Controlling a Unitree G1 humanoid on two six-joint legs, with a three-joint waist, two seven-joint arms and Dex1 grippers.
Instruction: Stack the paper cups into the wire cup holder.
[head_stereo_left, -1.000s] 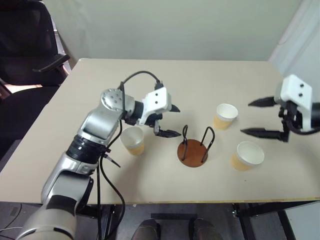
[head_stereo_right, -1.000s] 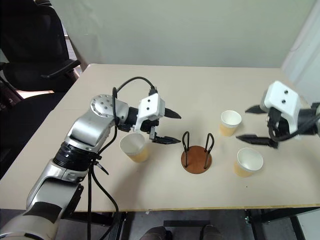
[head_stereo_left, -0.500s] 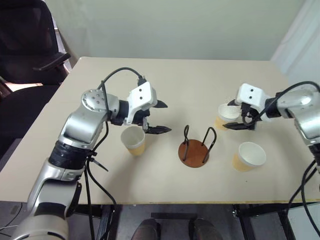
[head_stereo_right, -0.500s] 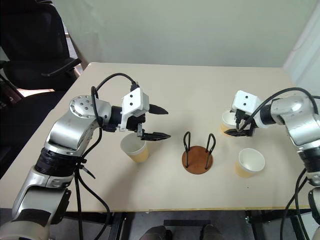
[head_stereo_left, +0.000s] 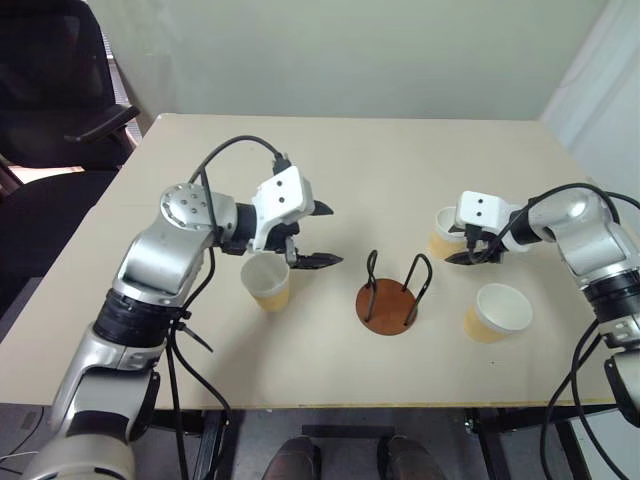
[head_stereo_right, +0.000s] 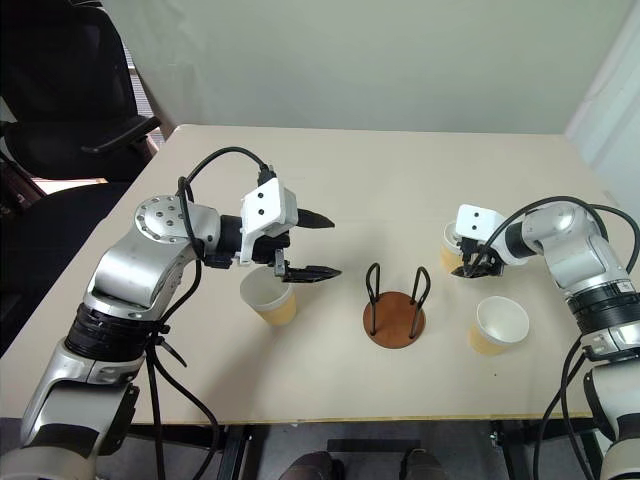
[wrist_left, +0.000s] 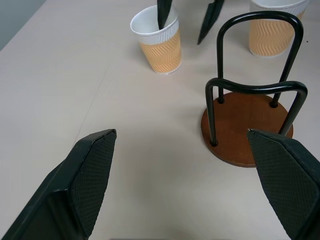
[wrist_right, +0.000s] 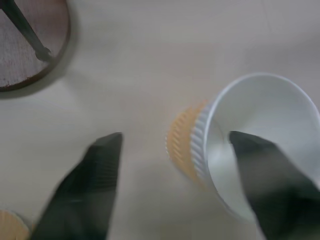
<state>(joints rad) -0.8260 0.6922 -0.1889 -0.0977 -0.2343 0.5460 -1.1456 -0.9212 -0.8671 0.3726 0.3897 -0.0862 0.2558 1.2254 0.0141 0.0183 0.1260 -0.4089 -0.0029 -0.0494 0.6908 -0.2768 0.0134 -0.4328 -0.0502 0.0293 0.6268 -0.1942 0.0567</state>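
You're working the right gripper (wrist_right: 170, 185) onto the far cup (wrist_left: 156, 40) by its wall: one finger is dipping inside the rim, the other is outside, jaws not yet pinching. That straddle should let you lift it upright for the wire cup holder (head_stereo_left: 390, 298), standing empty mid-table. The left gripper (head_stereo_left: 315, 236) is hovering wide open above the left cup (head_stereo_left: 266, 281), holding nothing, likely waiting its turn. The third cup (head_stereo_left: 494, 312) is sitting just beside the holder, at your right.
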